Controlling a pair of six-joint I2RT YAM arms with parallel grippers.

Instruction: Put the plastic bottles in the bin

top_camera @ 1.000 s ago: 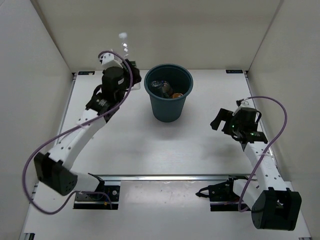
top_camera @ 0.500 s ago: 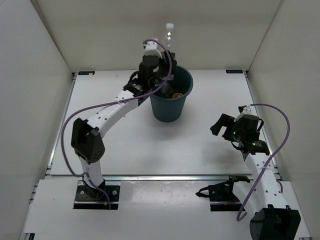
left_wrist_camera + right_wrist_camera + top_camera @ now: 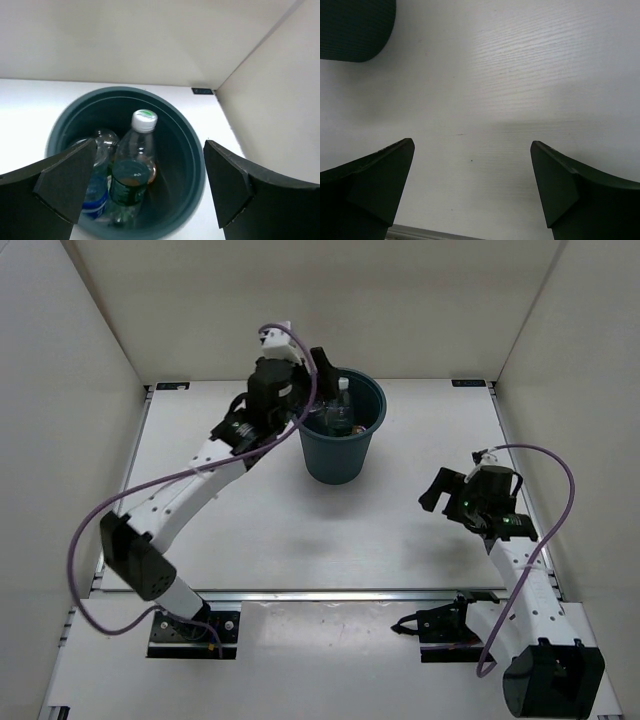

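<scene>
Left end effector spread wide and empty above the bin. Green-label bottle and blue-label bottle sit inside with others, count unclear. Right end effector wide, empty, over the worktop. No bottle visible outside; task looks done.

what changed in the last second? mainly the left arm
The left hand swung right from beside the bin to its left rim, carrying the clear green-label bottle high, then let it go. That bottle now stands inside the bin among the other bottles, and the hand is open. The bin stayed put. The right hand, open, barely shifted.
</scene>
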